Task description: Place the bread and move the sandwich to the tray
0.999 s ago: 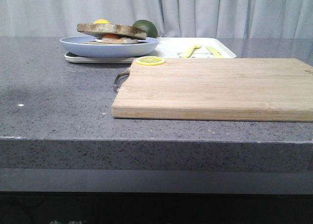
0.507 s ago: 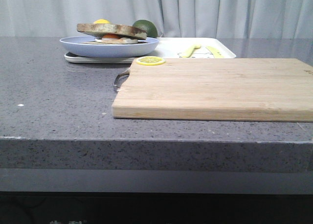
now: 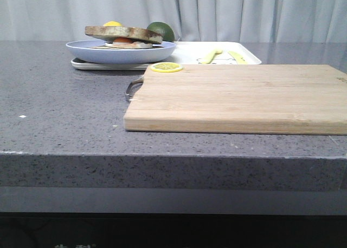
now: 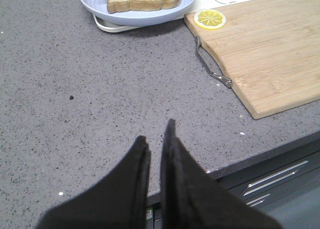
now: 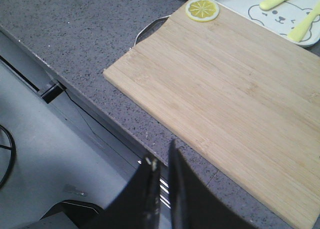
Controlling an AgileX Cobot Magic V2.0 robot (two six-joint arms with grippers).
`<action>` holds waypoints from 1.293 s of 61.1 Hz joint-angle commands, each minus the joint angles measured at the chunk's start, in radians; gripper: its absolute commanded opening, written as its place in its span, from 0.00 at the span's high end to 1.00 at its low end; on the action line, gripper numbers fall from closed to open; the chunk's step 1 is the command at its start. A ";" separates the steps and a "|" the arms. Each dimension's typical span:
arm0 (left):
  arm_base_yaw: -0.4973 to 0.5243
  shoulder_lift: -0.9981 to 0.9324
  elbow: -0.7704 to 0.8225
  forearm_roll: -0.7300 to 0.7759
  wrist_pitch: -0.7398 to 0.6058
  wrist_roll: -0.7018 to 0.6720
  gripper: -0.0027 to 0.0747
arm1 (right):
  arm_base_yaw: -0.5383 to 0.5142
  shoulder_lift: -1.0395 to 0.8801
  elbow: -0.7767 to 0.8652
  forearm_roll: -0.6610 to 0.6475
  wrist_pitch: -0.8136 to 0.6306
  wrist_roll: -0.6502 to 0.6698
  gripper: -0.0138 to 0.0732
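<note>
So the sandwich point(image 3: 126, 38) on its blue plate point(image 3: 92, 51) already sits on the tray point(image 3: 184, 56) at the desk's point(image 3: 59, 107) far-left edge, straight ahead of the nearer left tool point(image 4: 156, 134); both it and the right tool point(image 5: 161, 156) are pinched narrow, holding nothing

Sandwich point(image 3: 124, 38) on tray point(image 3: 187, 53), behind board point(image 3: 238, 96)

The grey speckled worktop point(image 3: 65, 112) carries a wooden cutting board point(image 3: 244, 99); just behind the board lies the white tray point(image 3: 187, 56).
</note>
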 commanded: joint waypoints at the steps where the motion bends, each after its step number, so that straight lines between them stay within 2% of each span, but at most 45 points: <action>1: -0.007 0.002 -0.025 -0.010 -0.075 0.001 0.99 | -0.005 -0.004 -0.025 -0.004 -0.060 -0.005 0.92; 40: -0.003 -0.039 -0.021 -0.010 -0.078 0.001 0.99 | -0.005 -0.004 -0.025 -0.004 -0.059 -0.005 0.92; 54: 0.079 -0.202 0.032 -0.010 -0.110 0.001 0.99 | -0.005 -0.004 -0.025 -0.004 -0.059 -0.005 0.92; 64: 0.186 -0.349 0.089 -0.010 -0.117 0.001 0.99 | -0.005 -0.004 -0.025 -0.004 -0.059 -0.005 0.92; 79: 0.260 -0.435 0.152 -0.014 -0.192 0.001 0.99 | -0.005 -0.004 -0.025 -0.004 -0.059 -0.005 0.92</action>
